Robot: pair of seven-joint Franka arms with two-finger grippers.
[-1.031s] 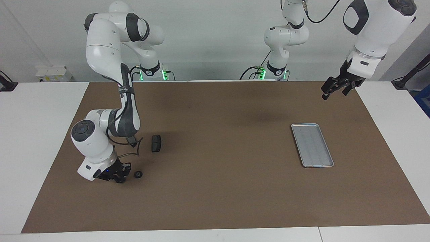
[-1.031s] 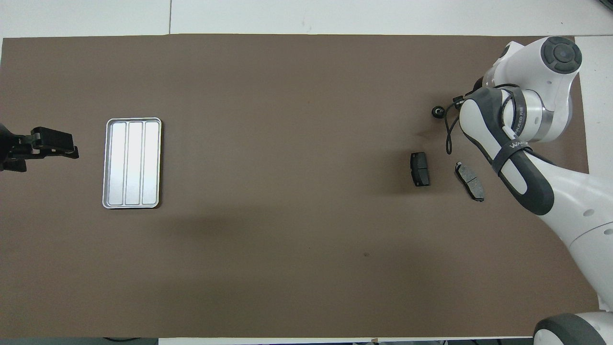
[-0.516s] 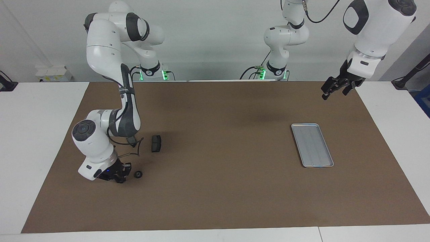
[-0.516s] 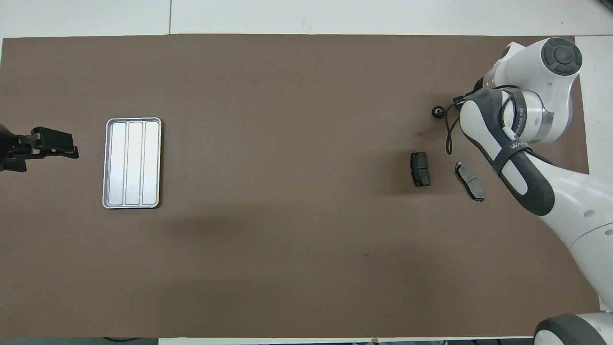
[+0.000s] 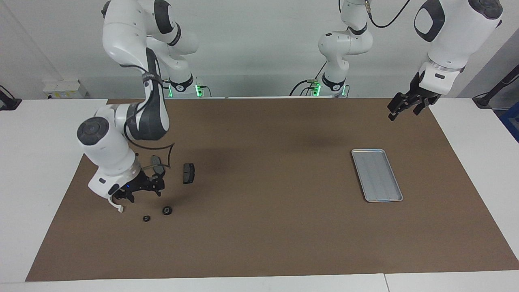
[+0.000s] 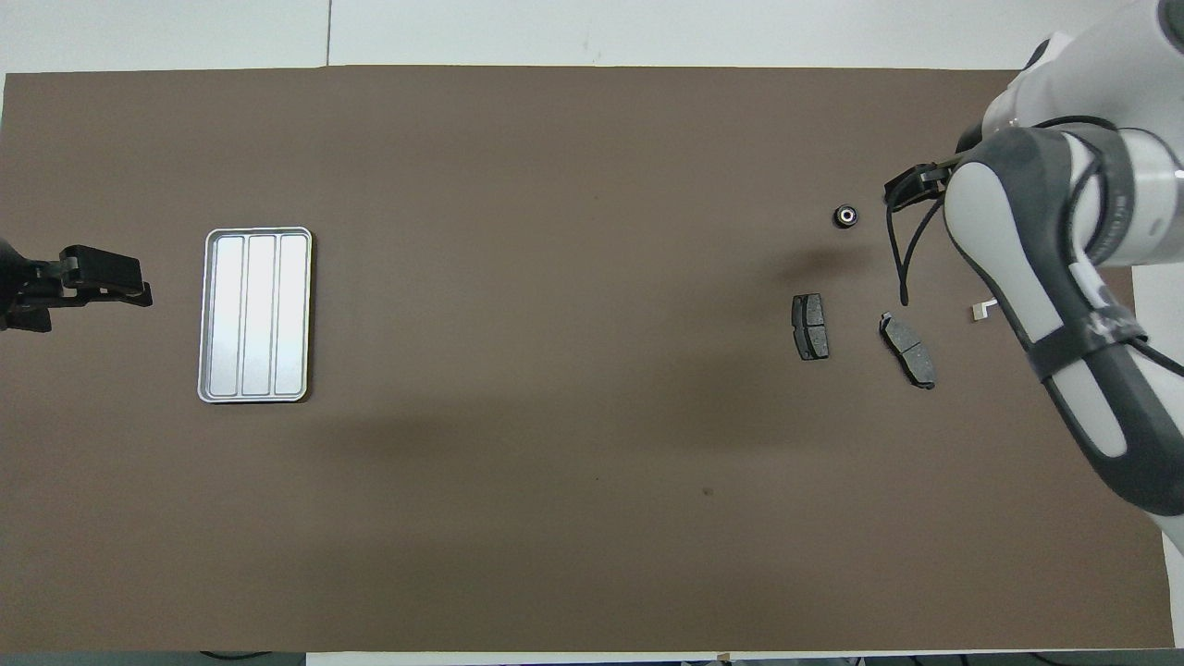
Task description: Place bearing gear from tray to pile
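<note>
Two small gears (image 5: 166, 210) lie flat on the desk (image 5: 259, 243) near its right-arm end, beside two brake pads (image 6: 810, 326). The right gripper (image 5: 140, 190) hangs above them, wide, empty. The tray (image 5: 376, 174) lies lengthwise away from the robots, open desk around it. The left gripper (image 5: 401, 106) waits, wide.

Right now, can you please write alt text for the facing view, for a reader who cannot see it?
The right gripper hangs open above two small bearing gears lying on the brown mat beside two dark brake pads. Toward the left arm's end, the silver tray lies bare, and the left gripper waits open in the air.
</note>
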